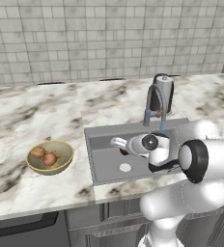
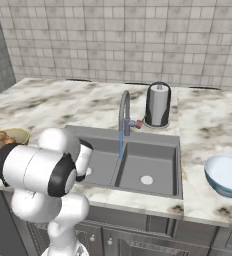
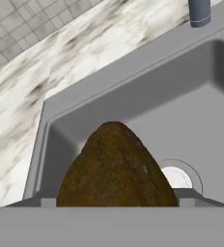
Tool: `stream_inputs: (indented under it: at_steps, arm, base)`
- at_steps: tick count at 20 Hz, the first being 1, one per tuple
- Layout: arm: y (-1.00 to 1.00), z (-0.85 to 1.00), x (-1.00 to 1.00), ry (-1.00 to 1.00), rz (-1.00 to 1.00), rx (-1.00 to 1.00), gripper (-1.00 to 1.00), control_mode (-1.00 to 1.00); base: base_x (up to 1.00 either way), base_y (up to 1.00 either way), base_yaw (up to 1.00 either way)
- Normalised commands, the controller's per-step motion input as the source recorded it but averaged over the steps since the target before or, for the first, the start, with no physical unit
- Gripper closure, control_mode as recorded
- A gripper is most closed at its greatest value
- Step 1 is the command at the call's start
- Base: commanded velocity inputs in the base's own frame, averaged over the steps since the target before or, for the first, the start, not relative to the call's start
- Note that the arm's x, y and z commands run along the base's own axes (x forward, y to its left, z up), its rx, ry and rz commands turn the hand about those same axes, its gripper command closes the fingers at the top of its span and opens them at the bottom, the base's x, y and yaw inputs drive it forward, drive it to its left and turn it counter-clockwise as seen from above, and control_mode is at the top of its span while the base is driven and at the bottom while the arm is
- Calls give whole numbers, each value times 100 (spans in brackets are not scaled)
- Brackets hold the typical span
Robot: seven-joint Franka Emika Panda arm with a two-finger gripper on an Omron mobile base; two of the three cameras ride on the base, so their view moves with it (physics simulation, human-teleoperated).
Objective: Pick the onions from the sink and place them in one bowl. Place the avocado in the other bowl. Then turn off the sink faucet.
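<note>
Presently, items listed relative to the sink (image 1: 102, 159).

Sink: grey double basin sunk in the marble table (image 1: 32, 116); a white drain (image 1: 125, 167) in the left basin, another (image 2: 146, 179) in the right basin.

Faucet (image 2: 124, 112): grey gooseneck at the sink's back rim, reddish mark at its base, a blue stream falling from the spout into the sink.

Avocado (image 3: 115, 169): dark olive-brown lump, seen close up in the hand view between the finger tips, above the left basin with its drain just beside and behind it. Held by the gripper (image 3: 118, 200), whose jaws are clasped on its sides.

Onions (image 1: 43, 156): two orange-brown balls, touching, lying together in the yellow bowl (image 1: 50, 157) on the table left of the sink.

Second bowl (image 2: 227, 175): pale blue-white, on the table right of the sink, nothing seen in it.

Canister (image 2: 157, 105): dark and grey cylinder standing upright on the table behind the sink, just beside the faucet.

Wall (image 1: 109, 38): grey tiles behind the table.
</note>
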Motion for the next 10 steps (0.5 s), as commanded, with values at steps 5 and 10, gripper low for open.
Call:
stream_inputs:
  at_steps: [5, 10]
  arm:
    - [10, 100, 0, 3, 0, -7, 100, -100]
    - [14, 100, 6, 10, -4, -10, 100, -100]
  base:
    - [0, 0, 0]
    - [0, 0, 0]
